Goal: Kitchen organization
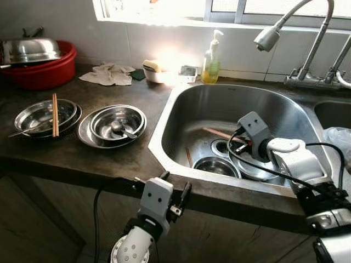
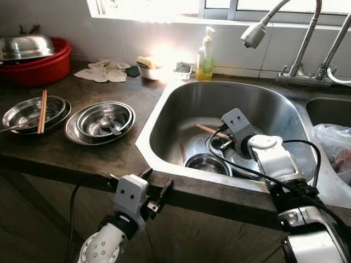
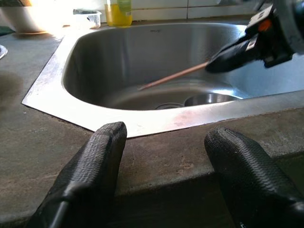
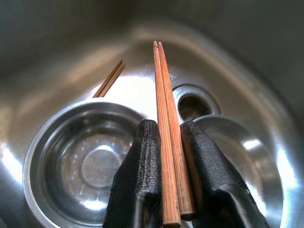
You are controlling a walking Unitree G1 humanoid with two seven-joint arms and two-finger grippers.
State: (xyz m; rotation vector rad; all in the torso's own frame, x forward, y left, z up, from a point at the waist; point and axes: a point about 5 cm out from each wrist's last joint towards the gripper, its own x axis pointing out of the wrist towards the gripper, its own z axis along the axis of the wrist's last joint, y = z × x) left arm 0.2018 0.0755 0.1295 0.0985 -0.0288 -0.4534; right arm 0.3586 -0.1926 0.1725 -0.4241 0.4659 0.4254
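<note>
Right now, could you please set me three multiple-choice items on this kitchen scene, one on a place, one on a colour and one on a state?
1. Where is the right gripper?
A. Over the red basin
B. Inside the sink
C. At the tap

2. What colour is the basin at the counter's back left?
A. Red
B. Blue
C. White

3. How do the jaws of the left gripper stand?
A. Shut on a spoon
B. Shut on a cloth
C. Open, holding nothing

Answers: B, its arm reaches down into the sink, clamping a pair of chopsticks; A, the basin under the steel lid is red; C, the left wrist view shows a wide gap with bare counter edge between.
</note>
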